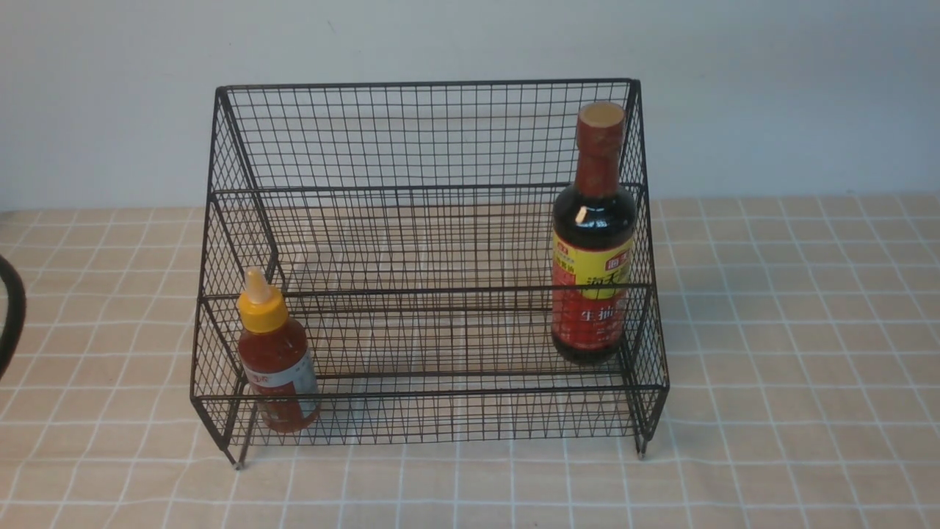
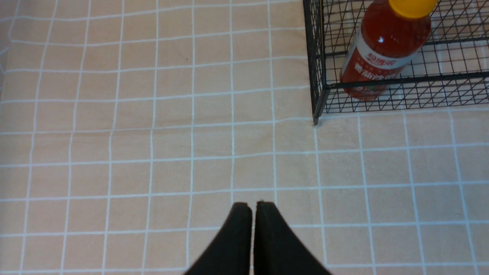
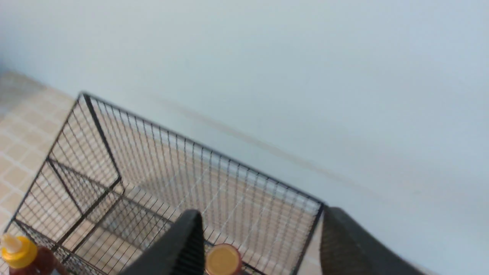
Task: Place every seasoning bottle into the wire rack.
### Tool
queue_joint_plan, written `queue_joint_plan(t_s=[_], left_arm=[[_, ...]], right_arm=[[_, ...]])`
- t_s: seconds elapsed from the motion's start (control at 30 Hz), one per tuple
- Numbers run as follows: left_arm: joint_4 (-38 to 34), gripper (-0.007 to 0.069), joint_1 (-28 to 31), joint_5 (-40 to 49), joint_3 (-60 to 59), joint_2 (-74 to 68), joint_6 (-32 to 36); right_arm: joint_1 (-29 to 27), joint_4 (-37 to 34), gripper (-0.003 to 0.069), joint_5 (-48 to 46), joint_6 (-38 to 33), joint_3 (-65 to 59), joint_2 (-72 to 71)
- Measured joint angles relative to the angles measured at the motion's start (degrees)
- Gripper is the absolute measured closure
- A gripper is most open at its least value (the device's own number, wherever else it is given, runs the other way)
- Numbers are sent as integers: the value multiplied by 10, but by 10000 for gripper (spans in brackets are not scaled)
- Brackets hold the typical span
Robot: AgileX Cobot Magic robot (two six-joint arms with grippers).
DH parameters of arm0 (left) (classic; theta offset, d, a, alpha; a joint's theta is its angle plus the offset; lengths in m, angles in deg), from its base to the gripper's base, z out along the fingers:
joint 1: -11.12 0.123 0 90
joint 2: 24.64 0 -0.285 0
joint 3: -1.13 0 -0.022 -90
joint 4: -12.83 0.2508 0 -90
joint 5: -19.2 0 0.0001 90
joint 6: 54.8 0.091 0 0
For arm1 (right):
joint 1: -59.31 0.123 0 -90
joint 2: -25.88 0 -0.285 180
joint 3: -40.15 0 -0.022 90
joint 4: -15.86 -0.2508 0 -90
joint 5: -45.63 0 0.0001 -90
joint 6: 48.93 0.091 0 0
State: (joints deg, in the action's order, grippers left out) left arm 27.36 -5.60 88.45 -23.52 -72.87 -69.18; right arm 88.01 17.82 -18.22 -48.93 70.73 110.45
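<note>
Soy-sauce bottle (image 1: 593, 242) is standing upright in the wire rack (image 1: 426, 132), cap (image 3: 223, 259) well clear of the right claw (image 3: 259, 225), which is gaping empty; left claw (image 2: 254, 206) is hanging pinched shut, well apart.

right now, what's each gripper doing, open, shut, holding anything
Left gripper: shut, holding nothing, above the tablecloth.
Right gripper: open, holding nothing; the soy-sauce bottle shows between its fingers, not gripped.
</note>
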Motion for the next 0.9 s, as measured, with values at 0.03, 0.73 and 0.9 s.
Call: queue_joint_plan(t_s=[0.03,0.73,0.9], left_arm=[[0,631,0,-3,0,0,0],[-76,631,0,-204,-1,0,-5],[-81,631,0,-215,-9,5,-2]], right_arm=[[0,9,331,-9,3,1,-22],[0,185,671,319,216,-630,-765],[0,187,671,458,228,-700,-776]])
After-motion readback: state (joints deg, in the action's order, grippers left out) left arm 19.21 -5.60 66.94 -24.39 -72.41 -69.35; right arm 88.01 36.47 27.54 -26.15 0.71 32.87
